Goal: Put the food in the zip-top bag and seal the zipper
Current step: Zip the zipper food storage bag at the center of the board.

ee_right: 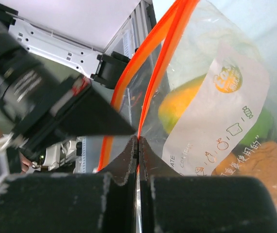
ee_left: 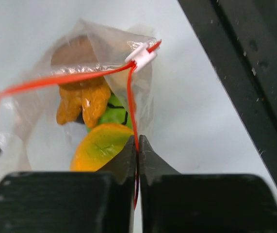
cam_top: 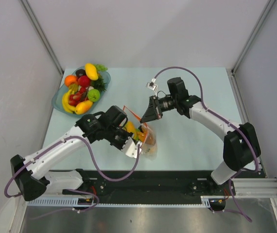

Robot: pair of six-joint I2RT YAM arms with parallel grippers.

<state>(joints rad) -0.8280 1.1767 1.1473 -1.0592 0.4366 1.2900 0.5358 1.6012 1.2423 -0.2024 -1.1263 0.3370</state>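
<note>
The clear zip-top bag [cam_top: 149, 141] hangs between my two grippers over the table's front middle. Its red-orange zipper [ee_left: 56, 82] gapes open, with a white slider [ee_left: 140, 54] at the far end. Inside lie an orange-yellow mango [ee_left: 99, 150], a brownish-orange piece [ee_left: 82, 99] and a green piece [ee_left: 116, 116]. My left gripper [ee_left: 137, 141] is shut on one zipper lip. My right gripper [ee_right: 137, 141] is shut on the other zipper lip [ee_right: 162, 63]; the bag's white label [ee_right: 216, 126] shows beside it. In the top view the left gripper [cam_top: 137, 138] and right gripper [cam_top: 145, 118] flank the bag's mouth.
A translucent bluish dish [cam_top: 60, 97] at the back left holds several toy fruits, among them bananas [cam_top: 69, 102], a mango [cam_top: 91, 71] and a red piece [cam_top: 84, 80]. The black base rail [cam_top: 153, 182] runs along the table's near edge.
</note>
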